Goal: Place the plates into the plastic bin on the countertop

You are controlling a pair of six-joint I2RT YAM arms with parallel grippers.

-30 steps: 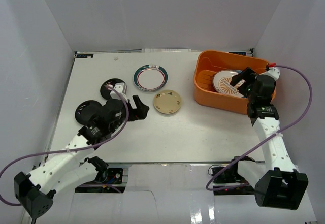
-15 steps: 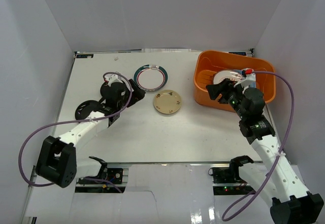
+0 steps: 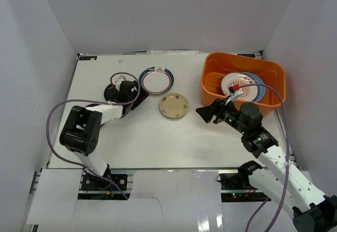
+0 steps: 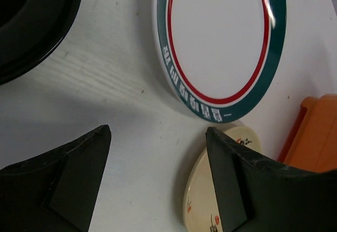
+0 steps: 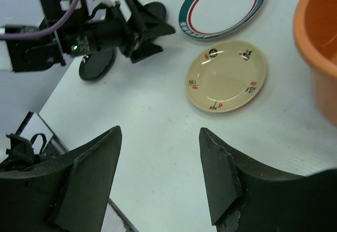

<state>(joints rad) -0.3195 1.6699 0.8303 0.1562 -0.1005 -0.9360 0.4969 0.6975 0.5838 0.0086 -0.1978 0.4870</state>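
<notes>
We are judging task partly done: patterned plate [image 3: 235, 83] lying on blue plate [image 3: 256, 88] inside plastic bin [image 3: 210, 98]. Waiting on table [image 3: 158, 142]:
- cream plate [image 5: 225, 76] just ahead of right claw [image 5: 160, 131]
- green-rimmed plate [image 4: 221, 37] ahead of left claw [image 4: 158, 131]
- black plate [image 4: 31, 27] at its left

Both claws are standing released, grasping nothing.

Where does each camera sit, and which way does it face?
Top external: high behind the robot, looking down on the countertop; left arm and right arm show.
Left wrist: low over the countertop, facing the green-rimmed plate; its open fingers show.
Right wrist: higher, facing left over the cream plate toward the left gripper; its open fingers show.
Shared: all three show both plates.
</notes>
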